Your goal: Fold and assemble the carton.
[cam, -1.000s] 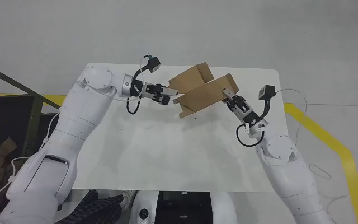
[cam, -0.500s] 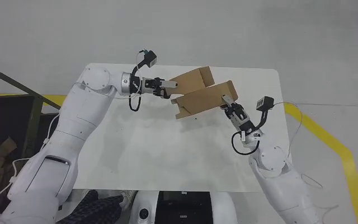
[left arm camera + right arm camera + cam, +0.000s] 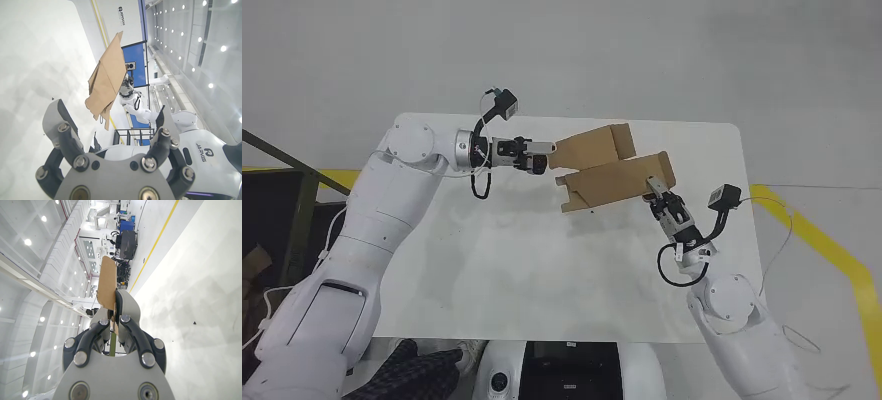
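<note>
A flat brown carton hangs tilted above the white table, near its far middle. My right gripper is shut on the carton's right end; in the right wrist view the cardboard is clamped between the fingers. My left gripper stands open at the carton's left end. In the left wrist view the carton hangs a short way beyond the spread fingertips, with nothing between them.
The table's far edge lies just behind the carton. A yellow floor line runs past the table's right side. A dark rack stands at the left, off the table.
The carton has turned flatter and shifted slightly right. My right arm has drawn back toward the near side while still holding it. My left gripper has risen slightly, still at the carton's left end.
</note>
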{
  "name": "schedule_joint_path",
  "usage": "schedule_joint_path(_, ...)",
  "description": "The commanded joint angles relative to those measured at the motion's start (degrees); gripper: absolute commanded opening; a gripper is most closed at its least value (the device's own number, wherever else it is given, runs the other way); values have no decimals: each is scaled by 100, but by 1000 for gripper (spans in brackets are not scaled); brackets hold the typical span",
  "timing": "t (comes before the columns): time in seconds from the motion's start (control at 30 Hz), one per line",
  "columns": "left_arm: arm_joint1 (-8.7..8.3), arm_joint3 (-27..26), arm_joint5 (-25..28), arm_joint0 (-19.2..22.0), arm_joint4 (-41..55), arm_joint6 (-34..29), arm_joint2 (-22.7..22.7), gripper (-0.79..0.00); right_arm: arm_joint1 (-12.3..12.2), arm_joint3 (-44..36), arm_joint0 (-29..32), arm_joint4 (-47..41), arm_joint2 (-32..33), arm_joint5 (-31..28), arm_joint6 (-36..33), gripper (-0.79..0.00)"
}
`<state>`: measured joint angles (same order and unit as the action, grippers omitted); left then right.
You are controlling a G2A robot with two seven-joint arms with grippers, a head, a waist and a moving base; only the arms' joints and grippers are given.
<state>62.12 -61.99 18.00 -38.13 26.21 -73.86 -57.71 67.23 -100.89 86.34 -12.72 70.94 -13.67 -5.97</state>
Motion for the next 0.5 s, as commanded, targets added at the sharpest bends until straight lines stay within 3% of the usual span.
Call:
schedule_joint_path(0.0, 0, 0, 0, 0, 0, 0, 0, 0, 0, 0, 0, 0, 0, 0, 0, -785)
schedule_joint_path(0.47, 11, 72, -90, -409, 612, 283, -163, 0, 60, 180, -5, 60, -37, -209, 117, -785)
